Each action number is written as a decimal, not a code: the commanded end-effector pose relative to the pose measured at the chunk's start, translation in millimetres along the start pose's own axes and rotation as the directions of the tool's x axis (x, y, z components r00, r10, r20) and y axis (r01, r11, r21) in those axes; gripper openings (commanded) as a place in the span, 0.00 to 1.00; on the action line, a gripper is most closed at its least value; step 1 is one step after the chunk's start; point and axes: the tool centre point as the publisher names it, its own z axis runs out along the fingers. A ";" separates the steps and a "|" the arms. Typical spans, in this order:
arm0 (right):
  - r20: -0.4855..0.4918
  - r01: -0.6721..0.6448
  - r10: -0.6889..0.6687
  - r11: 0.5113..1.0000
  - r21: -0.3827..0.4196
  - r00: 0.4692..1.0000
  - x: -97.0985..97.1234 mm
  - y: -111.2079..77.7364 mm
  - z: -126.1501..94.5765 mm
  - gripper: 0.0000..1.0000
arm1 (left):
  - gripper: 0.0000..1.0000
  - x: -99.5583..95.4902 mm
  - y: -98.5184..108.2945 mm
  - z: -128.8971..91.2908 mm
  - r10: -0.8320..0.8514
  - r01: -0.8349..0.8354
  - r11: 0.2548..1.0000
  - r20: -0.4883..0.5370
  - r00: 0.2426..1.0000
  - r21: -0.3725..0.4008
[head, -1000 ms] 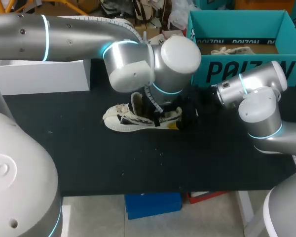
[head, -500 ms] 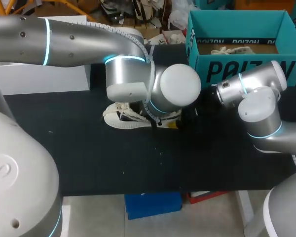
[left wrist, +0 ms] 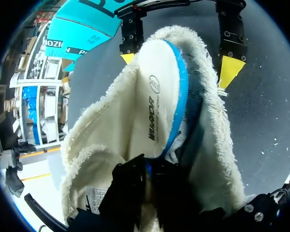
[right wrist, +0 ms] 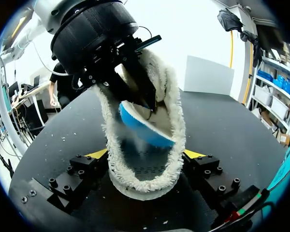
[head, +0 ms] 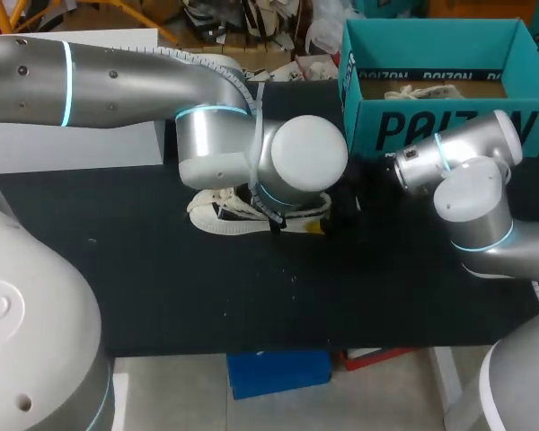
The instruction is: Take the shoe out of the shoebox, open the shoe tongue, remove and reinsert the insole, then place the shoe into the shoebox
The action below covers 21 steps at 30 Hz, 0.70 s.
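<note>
The shoe (head: 217,215) stood on its sole at the frame's centre, under the left arm; the left gripper (left wrist: 147,175) pinched the insole (left wrist: 157,96) (standing partly out of the fleecy opening); the right gripper (right wrist: 146,157) clamped the heel from both sides; the shoebox (head: 431,130) sat upper right.

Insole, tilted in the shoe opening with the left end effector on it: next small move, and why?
Probably press the insole down flat into the shoe. It stands tilted in the opening, blue edge up, pinched by the left end effector, while the right end effector grips the heel from both sides. I cannot tell removal from reinsertion here.
</note>
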 end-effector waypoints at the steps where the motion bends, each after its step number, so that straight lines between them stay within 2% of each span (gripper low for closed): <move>1: -0.001 -0.001 0.001 1.000 0.002 1.000 1.0 -2.0 0.2 0.00 | 0.00 -3.7 2.7 5.4 0.005 -0.004 1.000 -0.038 0.999 0.025; 11: -0.001 -0.001 0.001 1.000 0.002 1.000 1.0 -2.0 0.2 0.00 | 0.00 -6.8 3.7 -11.5 0.048 -0.026 0.994 -0.209 0.977 0.107; 21: -0.001 -0.001 0.001 1.000 0.002 1.000 1.0 -2.0 0.2 0.00 | 0.00 -9.9 7.8 -24.6 0.032 0.011 0.988 -0.274 0.961 0.154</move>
